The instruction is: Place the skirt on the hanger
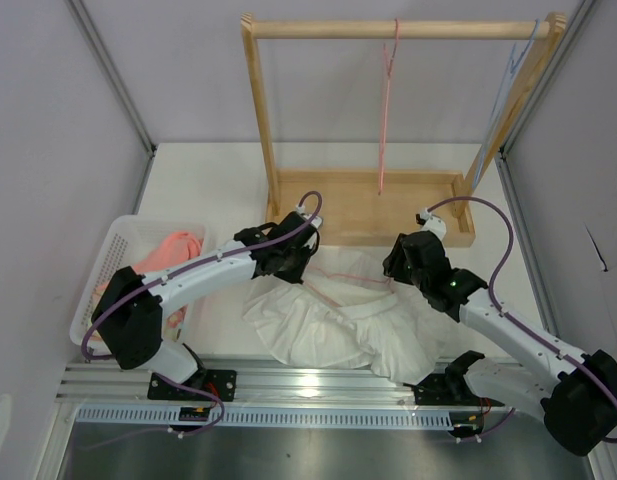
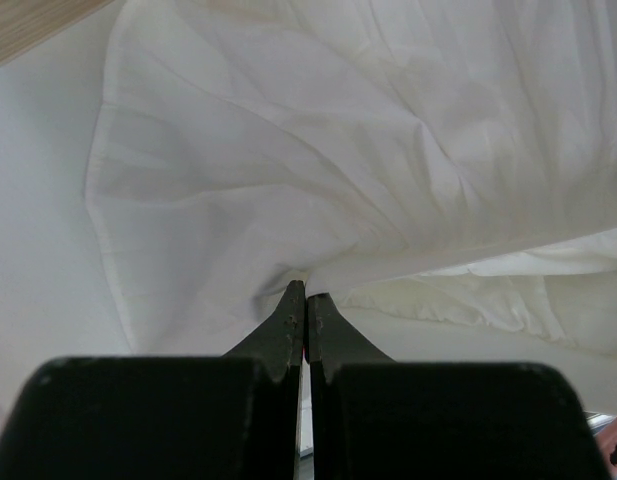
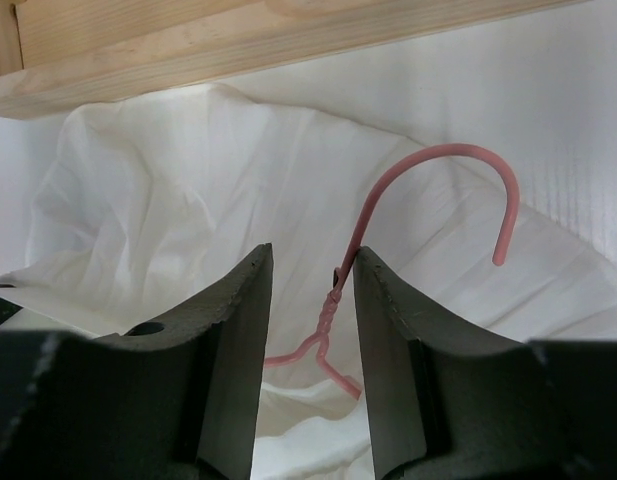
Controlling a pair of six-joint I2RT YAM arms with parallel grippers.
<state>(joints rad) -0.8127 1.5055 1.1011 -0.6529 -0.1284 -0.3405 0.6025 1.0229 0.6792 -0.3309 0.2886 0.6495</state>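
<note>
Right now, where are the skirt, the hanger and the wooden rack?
skirt (image 1: 328,325): top external view, on the crumpled middle of the fabric.
hanger (image 3: 448,151): right wrist view, on the top of its hook.
wooden rack (image 1: 318,29): top external view, on its top bar.

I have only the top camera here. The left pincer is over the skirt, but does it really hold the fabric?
Observer: Yes. In the left wrist view the left pincer is shut on a fold of the skirt.
Operator: Does the right pincer grip the hanger?
Observer: No. The right pincer is open, jaws either side of the neck of the hanger.
Operator: Where is the hook?
Observer: It lies over the skirt, near the wooden rack base.
</note>
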